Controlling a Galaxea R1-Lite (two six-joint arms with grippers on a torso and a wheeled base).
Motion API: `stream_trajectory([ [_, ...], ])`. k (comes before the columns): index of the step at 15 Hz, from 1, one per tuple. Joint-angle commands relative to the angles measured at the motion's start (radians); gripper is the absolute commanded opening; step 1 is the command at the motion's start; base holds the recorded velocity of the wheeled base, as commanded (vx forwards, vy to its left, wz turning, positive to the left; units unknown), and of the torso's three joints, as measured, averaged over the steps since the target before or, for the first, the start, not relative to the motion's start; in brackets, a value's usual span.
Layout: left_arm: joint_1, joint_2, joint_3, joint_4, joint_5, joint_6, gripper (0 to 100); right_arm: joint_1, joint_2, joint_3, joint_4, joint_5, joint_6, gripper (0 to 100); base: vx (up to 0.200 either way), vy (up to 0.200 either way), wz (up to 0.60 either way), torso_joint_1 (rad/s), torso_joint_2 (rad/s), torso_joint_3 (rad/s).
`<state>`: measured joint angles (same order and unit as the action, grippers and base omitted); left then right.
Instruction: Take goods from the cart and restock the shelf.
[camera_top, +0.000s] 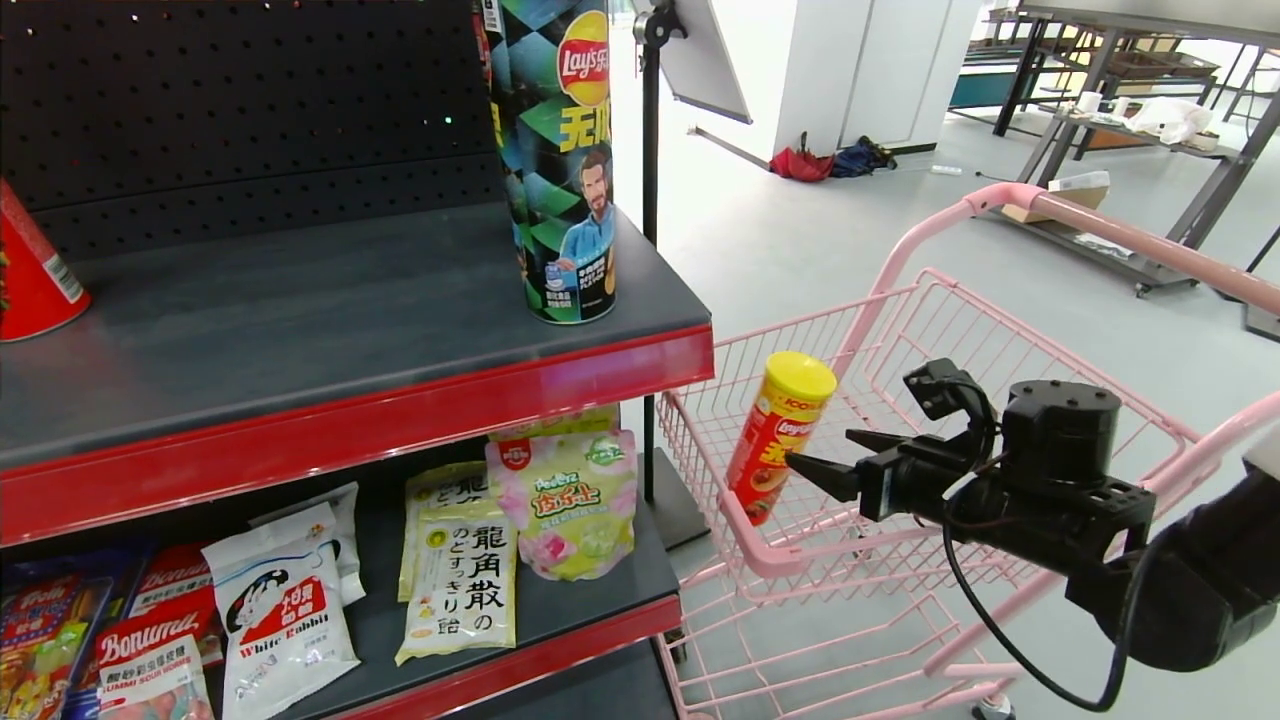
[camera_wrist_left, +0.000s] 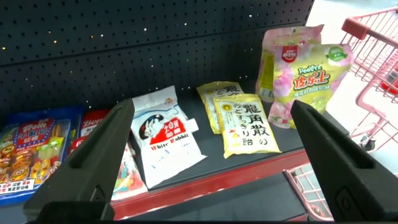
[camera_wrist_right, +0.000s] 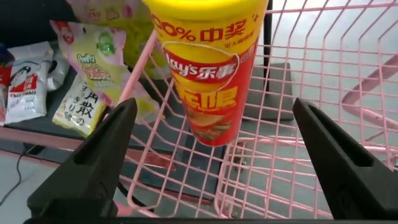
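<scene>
I see printed lettering on the red-and-yellow chip can (camera_top: 778, 440), the tall green can (camera_top: 556, 170) and the snack bags (camera_top: 283, 612), but read none off.

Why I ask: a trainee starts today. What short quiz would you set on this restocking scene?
1. Multiple choice: where is the yellow-lidded chip can?
A. On the floor
B. In the pink cart, leaning in the corner nearest the shelving
C. On a table

2. True or false: the right gripper is shut on that can.

3. Fill in: the tall green-and-black can stands upright on the ____ shelf.

Key:
1. B
2. False. The gripper is open, with its fingers still short of the can.
3. upper
</scene>
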<state>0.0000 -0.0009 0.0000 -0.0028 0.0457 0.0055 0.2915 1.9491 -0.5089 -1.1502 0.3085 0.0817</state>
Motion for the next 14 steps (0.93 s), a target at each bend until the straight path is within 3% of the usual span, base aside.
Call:
stream_trajectory([
  [1, 0.000, 0.001, 0.000, 0.000, 0.000, 0.001, 100, 0.003, 0.040, -0.042, 0.000, 0.000, 0.007, 100, 0.000, 0.000, 0.00, 0.000, 0.00, 0.000],
  [7, 0.000, 0.001, 0.000, 0.000, 0.000, 0.002, 100, 0.058, 0.132, -0.149, 0.000, -0.014, 0.038, 100, 0.000, 0.000, 0.00, 0.000, 0.00, 0.000],
  [14, 0.000, 0.001, 0.000, 0.000, 0.000, 0.002, 100, 0.057, 0.228, -0.237, -0.003, -0.048, 0.039, 100, 0.000, 0.000, 0.00, 0.000, 0.00, 0.000],
])
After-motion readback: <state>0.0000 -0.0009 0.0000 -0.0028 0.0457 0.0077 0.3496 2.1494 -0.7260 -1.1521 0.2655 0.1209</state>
